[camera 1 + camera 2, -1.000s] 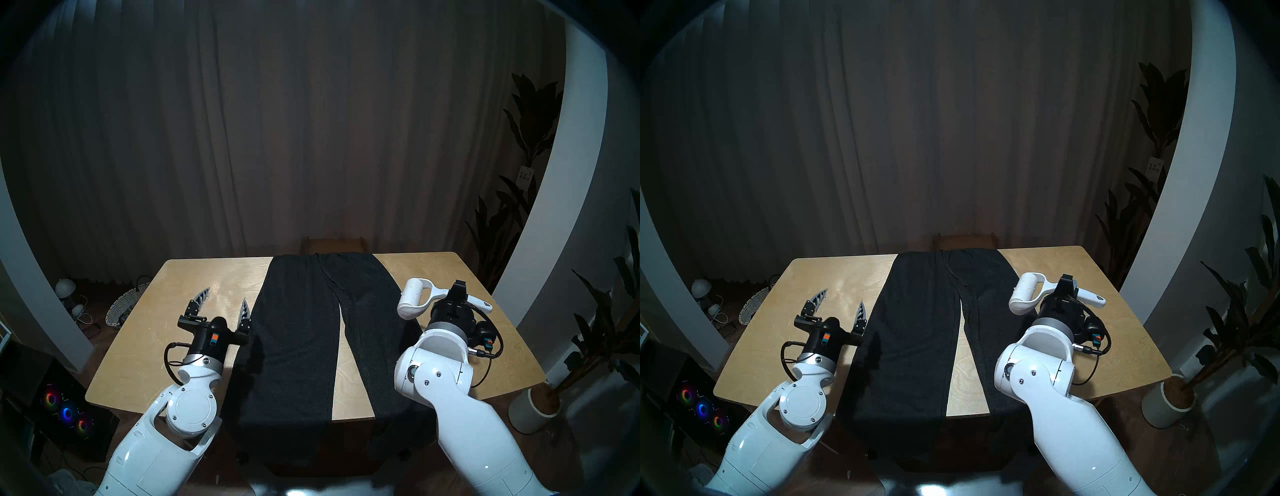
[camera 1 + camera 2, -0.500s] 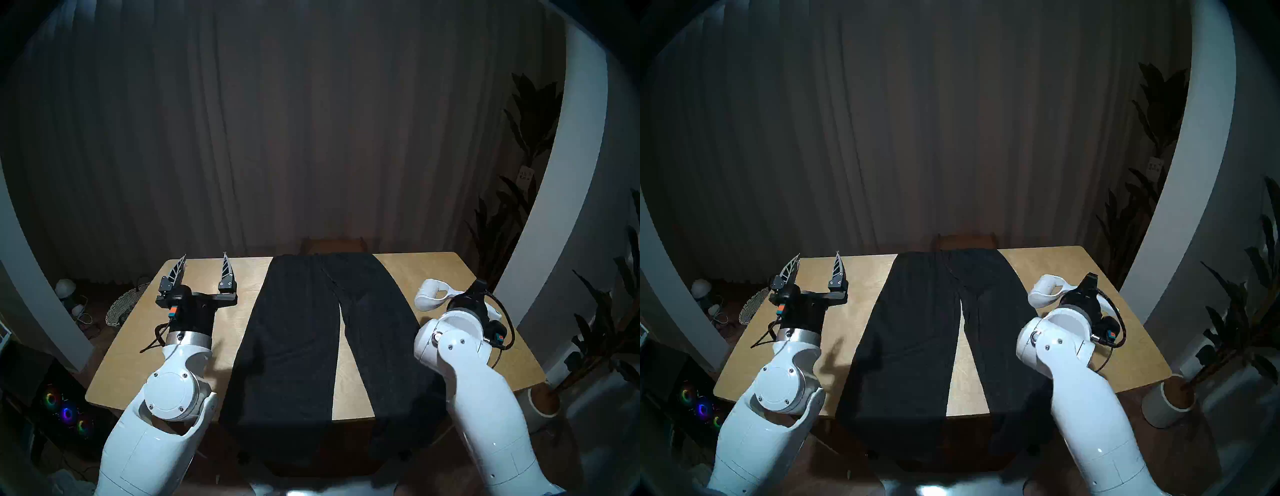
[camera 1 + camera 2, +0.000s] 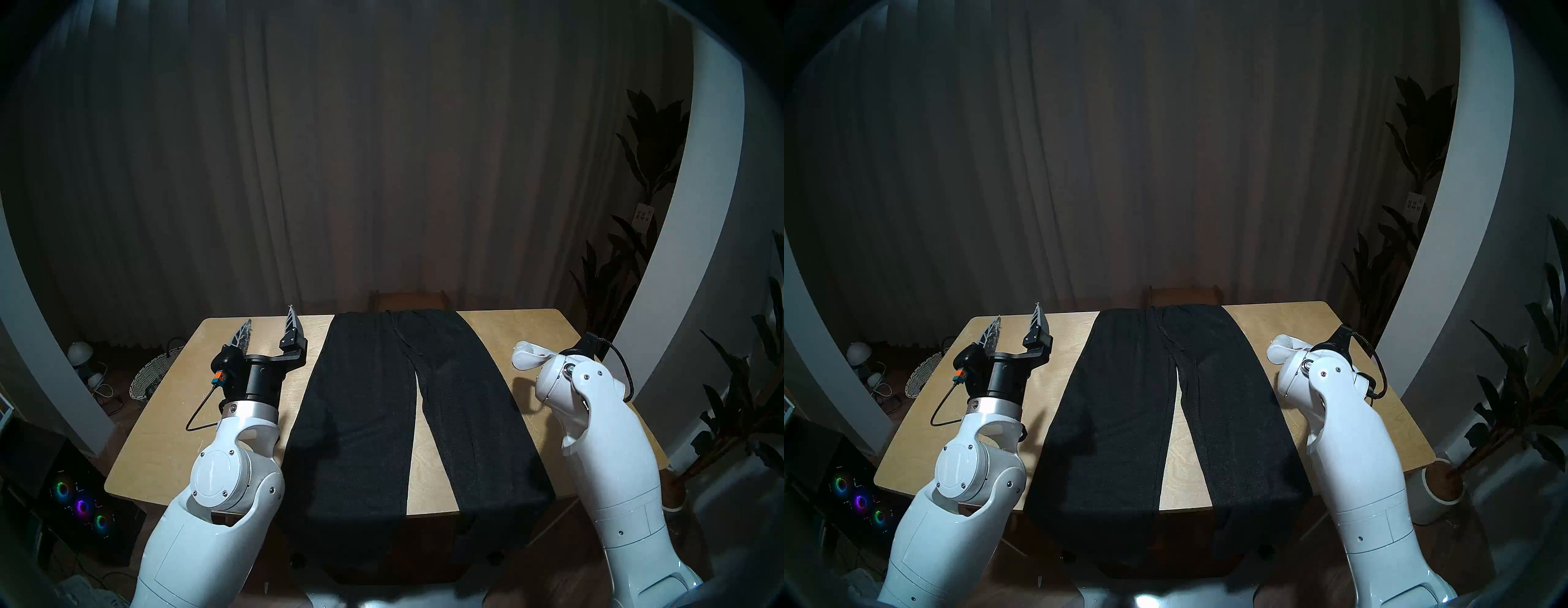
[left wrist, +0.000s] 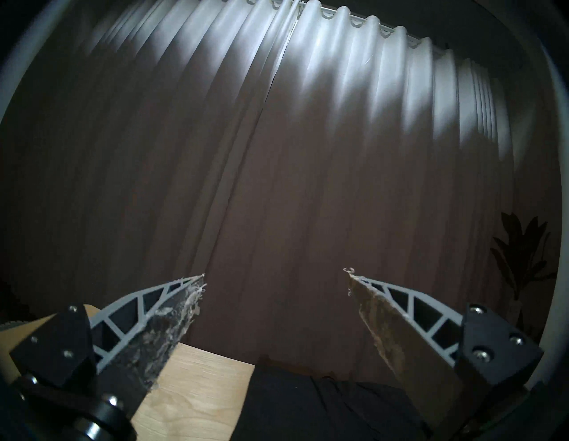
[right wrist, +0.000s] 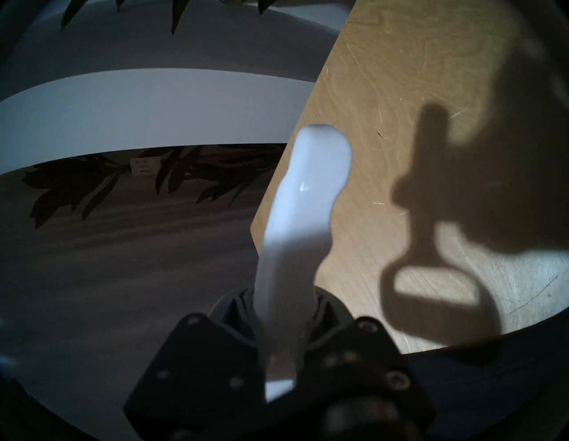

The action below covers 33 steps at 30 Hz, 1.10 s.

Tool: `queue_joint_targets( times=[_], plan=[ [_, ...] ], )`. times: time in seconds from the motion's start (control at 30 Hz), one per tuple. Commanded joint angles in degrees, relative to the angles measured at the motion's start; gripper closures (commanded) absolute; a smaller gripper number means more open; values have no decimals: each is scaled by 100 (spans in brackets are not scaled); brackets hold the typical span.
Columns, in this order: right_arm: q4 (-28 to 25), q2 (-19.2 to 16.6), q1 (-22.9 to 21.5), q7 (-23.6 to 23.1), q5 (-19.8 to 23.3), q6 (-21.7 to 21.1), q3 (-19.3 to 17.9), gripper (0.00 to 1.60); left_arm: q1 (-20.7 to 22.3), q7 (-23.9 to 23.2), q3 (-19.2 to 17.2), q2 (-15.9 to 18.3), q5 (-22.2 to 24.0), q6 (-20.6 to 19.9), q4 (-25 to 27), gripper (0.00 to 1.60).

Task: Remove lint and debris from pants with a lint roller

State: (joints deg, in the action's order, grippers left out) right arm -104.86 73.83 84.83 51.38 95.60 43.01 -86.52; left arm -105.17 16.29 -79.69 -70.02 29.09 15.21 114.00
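White plastic lint roller [image 3: 527,356] sits in my right gripper [image 5: 278,348], clamped tight on the handle; in the right wrist view the handle runs up the frame from between the jaws, out over the desk [image 3: 178,407] edge. From the head I only see the roll end and a bit of loop frame poking out left of the right wrist, above bare wood, just beside the pants [image 3: 365,407] but not over them. Roller is off the fabric, in the air; its loop-shaped shadow falls on the desk in the wrist view.

Pants are charcoal-black, laid flat down the desk centre, waist at the far edge, legs running toward me and hanging off the near edge. So the long axis goes far to near, and the pants lie to the left of the roller. Right arm is nearer the right leg and carries the tool, so I judge any further pass is its job: swing back left, lower the roll, stroke along the leg.

Left gripper [image 3: 270,327] is spread wide, empty, raised over the left side of the desk, pointing at the curtain [image 4: 277,154].

Lint: cannot spot any flecks on the pants from the head views, too dark and small. Only the left wrist view shows pale fuzz stuck on the left fingertips [image 4: 184,311] and a corner of the waistband; only the right wrist view shows the actual grip.
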Motion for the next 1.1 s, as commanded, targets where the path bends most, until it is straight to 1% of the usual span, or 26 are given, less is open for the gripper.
queue_joint_targets(
  times=[0.0, 0.1, 0.2, 0.23, 0.27, 0.33, 0.4, 0.5, 0.53, 0.57, 0.6, 0.67, 0.77, 0.97, 1.0, 1.07],
  plan=[
    [-134, -276, -651, 49, 468, -653, -236, 160, 515, -226, 314, -96, 218, -258, -153, 0],
    [-290, -287, -808, 184, 762, -940, -275, 160, 645, -261, 480, -198, 324, -380, -274, 0],
    [-354, -433, -997, 333, 1009, -1305, -313, 160, 794, -320, 638, -256, 376, -518, -423, 0],
    [-414, -475, -1002, 366, 1088, -1348, -325, 160, 825, -324, 677, -287, 410, -554, -468, 0],
    [-445, -587, -1033, 374, 1101, -1481, -308, 160, 859, -323, 715, -317, 436, -592, -529, 0],
    [-490, -682, -1081, 465, 1259, -1684, -371, 160, 947, -333, 776, -372, 488, -662, -638, 0],
    [-481, -905, -1087, 587, 1345, -1871, -404, 160, 1044, -343, 818, -432, 560, -724, -744, 0],
    [-474, -956, -1096, 786, 1723, -2197, -652, 160, 1129, -352, 833, -462, 628, -791, -853, 0],
    [-451, -1033, -1087, 833, 1759, -2303, -692, 160, 1165, -355, 826, -470, 647, -806, -879, 0],
    [-420, -1110, -1074, 880, 1829, -2360, -721, 160, 1208, -355, 818, -477, 667, -825, -907, 0],
    [-364, -1094, -1036, 967, 1963, -2460, -803, 160, 1233, -353, 786, -488, 707, -824, -917, 0],
    [-245, -1173, -970, 1094, 2189, -2712, -927, 160, 1309, -356, 739, -485, 755, -859, -965, 0],
    [-73, -1215, -947, 1189, 2529, -3002, -1114, 160, 1384, -359, 667, -474, 817, -907, -1021, 0],
    [485, -1262, -1143, 1208, 3224, -3576, -1445, 160, 1497, -392, 562, -452, 923, -1027, -1111, 0],
    [600, -1266, -1182, 1212, 3389, -3746, -1502, 160, 1520, -403, 543, -461, 959, -1049, -1126, 0],
    [741, -1303, -1235, 1165, 3599, -3890, -1515, 160, 1564, -424, 525, -444, 976, -1092, -1151, 0]
  ],
)
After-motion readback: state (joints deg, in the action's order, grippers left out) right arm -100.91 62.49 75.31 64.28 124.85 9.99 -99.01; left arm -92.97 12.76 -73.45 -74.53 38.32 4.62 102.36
